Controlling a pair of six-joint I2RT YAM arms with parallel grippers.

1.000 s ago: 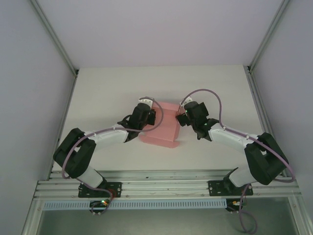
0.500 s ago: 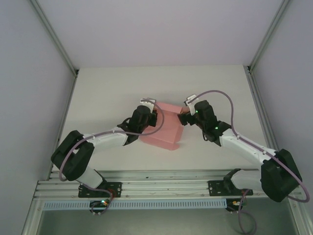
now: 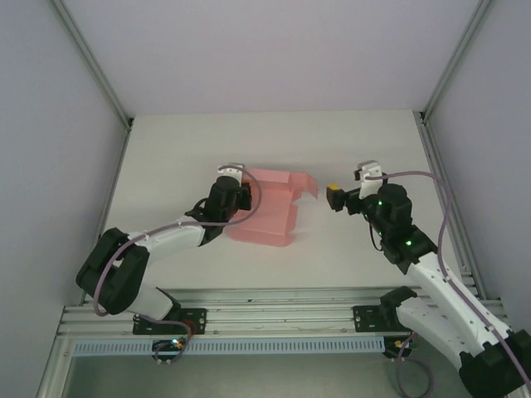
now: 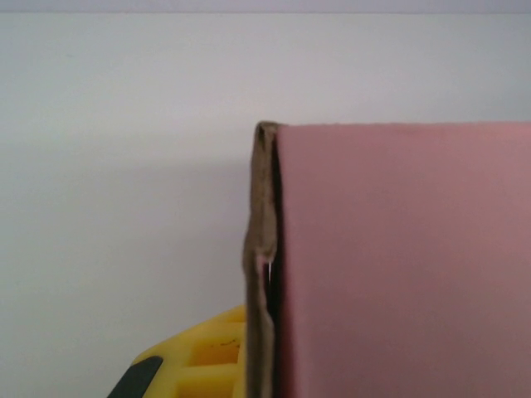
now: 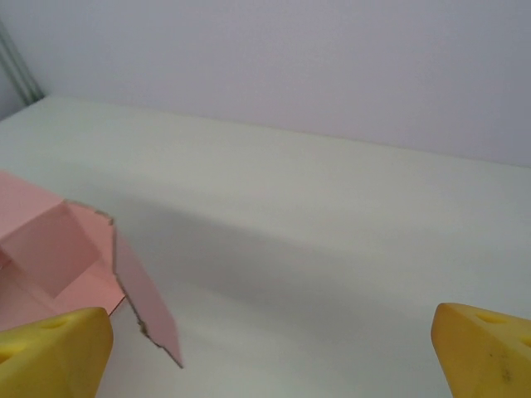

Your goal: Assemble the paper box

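Centre of the top view: salmon-pink paper box point(image 3: 270, 217) held above the table point(image 3: 182, 157), clamped at its left edge by the left gripper point(image 3: 241, 199), right gripper point(image 3: 333, 197) apart from it, beyond the raised flap. From the left wrist: pink panel across the right half, one yellow finger point(image 4: 203, 365) just left of its doubled edge. From the right wrist: fingertips point(image 5: 50, 352) spread wide at the bottom corners, flap at lower left, untouched.
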